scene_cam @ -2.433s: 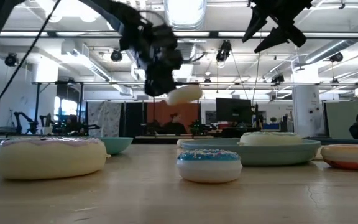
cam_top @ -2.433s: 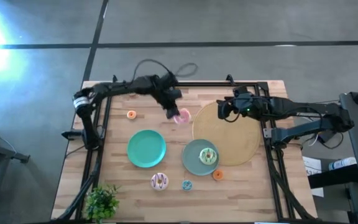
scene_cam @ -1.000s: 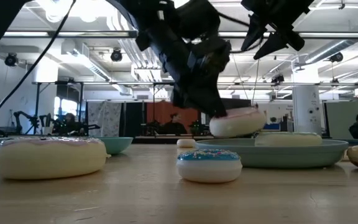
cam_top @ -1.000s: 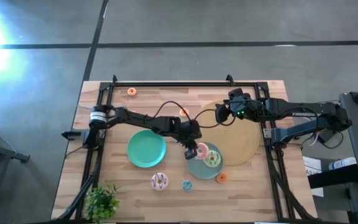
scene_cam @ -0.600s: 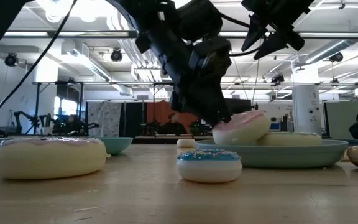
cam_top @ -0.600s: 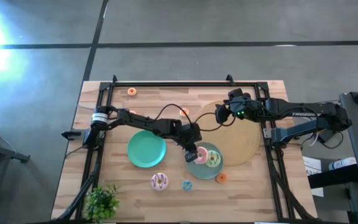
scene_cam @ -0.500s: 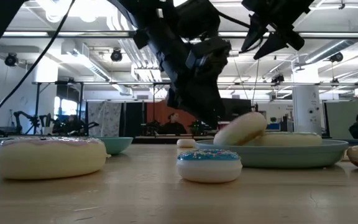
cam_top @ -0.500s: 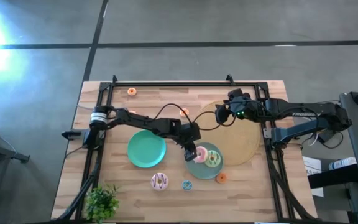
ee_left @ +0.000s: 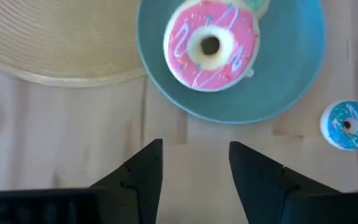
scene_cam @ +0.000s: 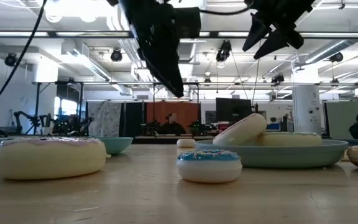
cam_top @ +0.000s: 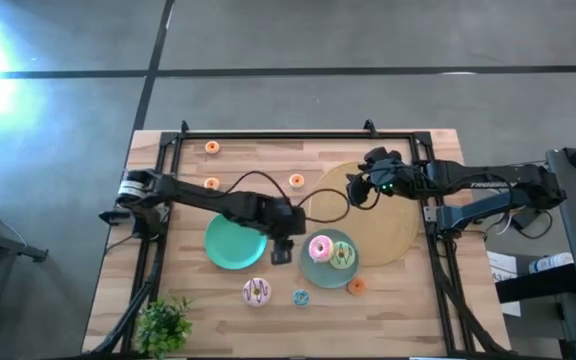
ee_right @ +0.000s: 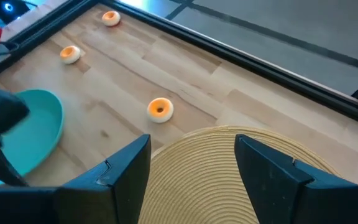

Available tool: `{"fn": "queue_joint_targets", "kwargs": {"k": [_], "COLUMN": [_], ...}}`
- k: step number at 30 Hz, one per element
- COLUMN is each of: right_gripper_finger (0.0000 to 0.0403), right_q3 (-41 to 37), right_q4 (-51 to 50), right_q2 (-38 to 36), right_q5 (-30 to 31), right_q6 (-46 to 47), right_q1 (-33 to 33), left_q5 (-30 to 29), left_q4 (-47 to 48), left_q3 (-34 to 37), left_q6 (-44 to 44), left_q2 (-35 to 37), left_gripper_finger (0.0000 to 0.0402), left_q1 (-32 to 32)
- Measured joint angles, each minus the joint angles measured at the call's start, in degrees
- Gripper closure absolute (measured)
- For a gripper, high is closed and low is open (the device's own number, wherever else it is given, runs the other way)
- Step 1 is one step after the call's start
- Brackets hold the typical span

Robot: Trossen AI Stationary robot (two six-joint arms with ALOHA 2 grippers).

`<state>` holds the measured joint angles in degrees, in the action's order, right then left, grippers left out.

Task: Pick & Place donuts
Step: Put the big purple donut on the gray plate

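The pink-iced donut [cam_top: 320,248] lies on the right teal plate [cam_top: 313,270]. It is tilted [scene_cam: 241,130], one edge down on the plate and the other propped on the green-iced donut [cam_top: 342,256]. My left gripper [cam_top: 281,254] hangs open above the bare wood just left of that plate, and its wrist view shows the pink donut [ee_left: 210,45] ahead of the empty fingers. My right gripper [cam_top: 360,188] waits open over the far edge of the tan woven disc [cam_top: 373,225].
A second teal plate [cam_top: 235,240] lies left of my left gripper. A white-brown donut [cam_top: 257,291], a tiny blue donut [cam_top: 300,297] and a tiny orange one [cam_top: 354,285] sit near the front. Three tiny orange donuts [cam_top: 211,148] [cam_top: 211,184] [cam_top: 296,181] lie farther back. A small plant [cam_top: 163,325] stands front left.
My left gripper has lowered the pink donut onto the right teal plate, opened and let go. It then rose and drew back toward the table's left. The donut has tipped and now leans on the green donut.
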<state>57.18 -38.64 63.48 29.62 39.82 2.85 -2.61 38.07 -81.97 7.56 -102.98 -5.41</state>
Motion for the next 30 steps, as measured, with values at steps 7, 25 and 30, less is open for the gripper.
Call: {"fn": "queue_joint_targets", "kwargs": {"k": [7, 25, 30], "right_gripper_finger": [0.0179, 0.0179, 0.0179], "right_q3": [-0.19, -0.93, -1.02], "right_q4": [-0.05, 5.89, 6.02], "right_q2": [0.37, 0.46, 0.46], "right_q5": [-2.94, -0.36, 3.60], "right_q6": [-0.38, 7.32, 9.51], "right_q1": [-0.53, -7.71, -10.12], "left_q5": [0.95, 2.06, 2.65], "left_q4": [7.64, -17.20, -17.14], "left_q3": [2.91, 26.76, 26.84], "left_q6": [9.29, -1.54, -2.74], "left_q2": [5.07, 13.35, 11.27], "left_gripper_finger": [0.0243, 0.0243, 0.0243], "left_q1": [0.30, -17.90, -17.96]}}
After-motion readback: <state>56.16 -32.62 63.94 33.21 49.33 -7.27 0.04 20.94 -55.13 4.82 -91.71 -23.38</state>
